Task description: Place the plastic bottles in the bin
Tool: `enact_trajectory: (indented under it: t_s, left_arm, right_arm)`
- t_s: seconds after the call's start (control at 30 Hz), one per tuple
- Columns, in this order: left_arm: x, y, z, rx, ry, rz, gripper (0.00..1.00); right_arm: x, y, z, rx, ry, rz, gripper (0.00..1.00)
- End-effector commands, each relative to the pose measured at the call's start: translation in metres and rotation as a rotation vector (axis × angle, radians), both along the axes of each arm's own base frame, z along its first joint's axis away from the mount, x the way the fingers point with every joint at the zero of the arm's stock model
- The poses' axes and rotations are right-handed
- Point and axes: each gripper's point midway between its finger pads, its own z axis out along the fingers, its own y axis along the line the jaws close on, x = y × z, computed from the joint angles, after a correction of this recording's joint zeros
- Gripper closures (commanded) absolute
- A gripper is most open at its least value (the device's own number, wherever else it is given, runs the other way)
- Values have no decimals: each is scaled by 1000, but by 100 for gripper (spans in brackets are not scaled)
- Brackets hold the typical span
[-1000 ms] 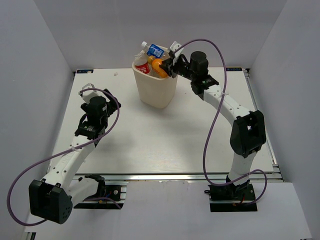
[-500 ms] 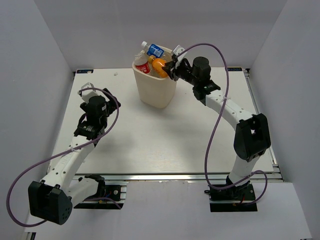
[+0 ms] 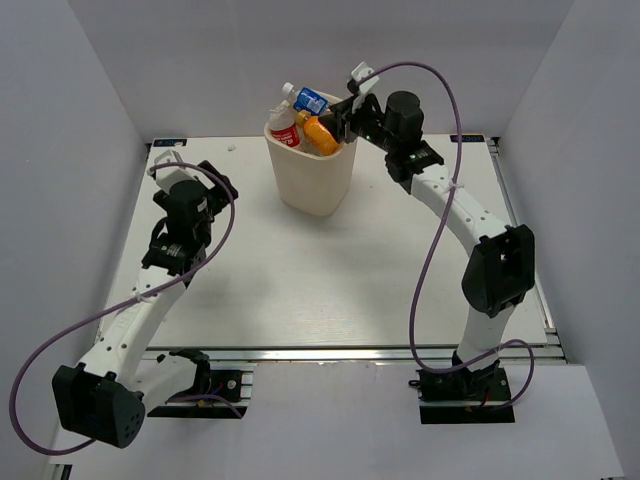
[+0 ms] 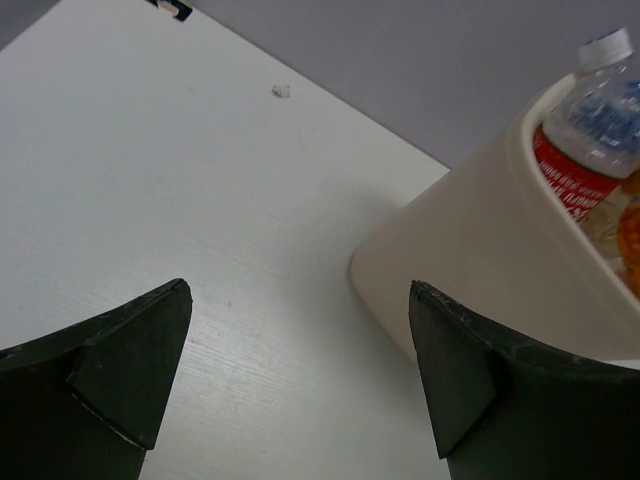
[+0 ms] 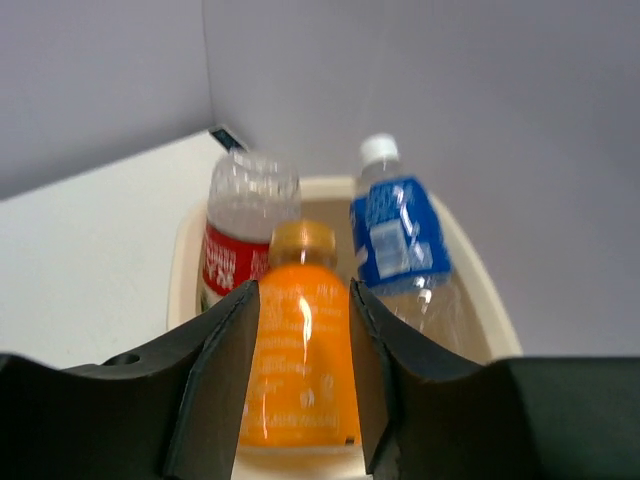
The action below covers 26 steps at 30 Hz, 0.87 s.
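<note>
A tall, plain cream bin (image 3: 312, 190) with a rounded-square rim is standing at the far middle of the white counter (image 3: 300, 290), narrowing toward its base. Three small plastic bottles are poking up out of its mouth. A clear red-labelled bottle (image 3: 285, 130) is sitting upright at the side nearer the left arm. A clear blue-labelled bottle (image 3: 310, 101) with a white cap is lying tilted above the rim at the back. An orange bottle (image 3: 320, 133) with an orange cap is leaning against the rim nearer the right arm. The right claw (image 3: 340, 119) is hovering at that rim, its two dark fingers hugging the orange bottle's sides; they are letting it go. The left claw (image 4: 298, 292) is hanging over the counter beside the bin, its jaws spread wide with nothing between them.
</note>
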Motion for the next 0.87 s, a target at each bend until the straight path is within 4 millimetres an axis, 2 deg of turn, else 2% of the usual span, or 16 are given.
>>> enact_trajectory:
  t_s: [0.0, 0.1, 0.17, 0.2, 0.23, 0.37, 0.4, 0.43, 0.47, 0.5, 0.53, 0.57, 0.6, 0.63, 0.73, 0.83]
  left_arm:
    - [6, 8, 39, 35, -67, 28, 2]
    - [12, 12, 40, 56, -32, 59, 2]
    - [14, 20, 38, 73, -17, 90, 2]
    - [14, 22, 37, 77, -15, 89, 2]
    - [15, 23, 36, 78, -15, 78, 2]
    - [19, 43, 29, -1, -22, 46, 2]
    - [17, 47, 23, -9, -4, 54, 2]
    - [16, 54, 16, -17, 12, 75, 2]
    - [13, 56, 13, -16, 23, 81, 2]
    - [10, 58, 10, -15, 26, 86, 2]
    - [6, 59, 2, -16, 42, 90, 2]
    - [2, 60, 4, -19, 29, 95, 2]
    - [-1, 61, 4, -21, 22, 97, 2]
    - [-4, 62, -3, -20, 33, 100, 2]
    - [-11, 63, -1, -21, 25, 106, 2]
    - [-14, 64, 1, -23, 15, 108, 2]
  right_arm:
    - [-3, 3, 59, 91, -76, 33, 53]
    - [-7, -6, 73, 130, -61, 4, 47]
    - [-6, -25, 79, 166, -73, -55, 33]
    - [-12, -39, 70, 204, -19, -97, 25]
    - [-9, -58, 65, 221, -5, -135, 11]
    - [-14, -131, 21, 321, 189, -296, 11]
    - [-25, -150, 25, 356, 190, -348, 11]
    - [-30, -169, -23, 347, 281, -426, 11]
    - [-41, -191, -18, 381, 244, -526, 11]
    - [-48, -201, -30, 382, 251, -572, 11]
    - [-58, -213, -70, 354, 301, -642, 11]
    - [-69, -230, -71, 370, 287, -716, 11]
    - [-76, -236, -80, 373, 300, -750, 11]
    - [-84, -242, -105, 353, 337, -783, 11]
    - [-100, -257, -120, 384, 344, -849, 11]
    - [-105, -262, -111, 410, 307, -859, 11]
